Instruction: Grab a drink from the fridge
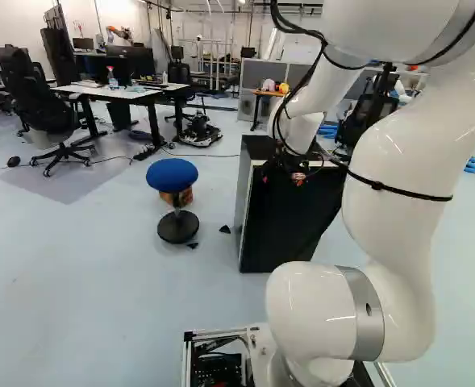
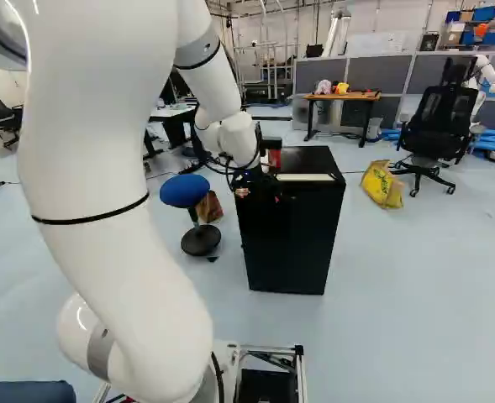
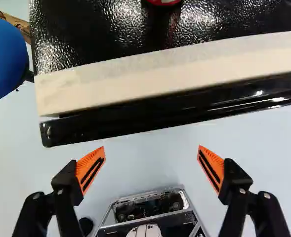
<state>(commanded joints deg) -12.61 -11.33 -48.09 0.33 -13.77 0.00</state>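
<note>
Straight out at 12 o'clock from the base stands the fridge (image 2: 293,243), a small upright black cabinet on the pale floor (image 2: 381,319), its front glossy and its top pebbled. Its door looks shut, so any drink inside is hidden. A light strip (image 3: 165,74) runs along the front of the top, just behind the door's black upper edge (image 3: 160,118); behind that strip, at 12 o'clock from the gripper (image 2: 249,191), a red can (image 2: 274,158) stands on the fridge. The gripper hangs near that front edge, its fingers spread wide with floor showing between them. Out at 11 o'clock from the base, a blue stool (image 1: 172,173) sits near the fridge, a strip of floor between the two. At 1 o'clock, beyond the fridge, are a yellow bag (image 2: 381,184), its contents unclear, and a black office chair (image 2: 440,122). Floor stretches from the base to the fridge's foot.
</note>
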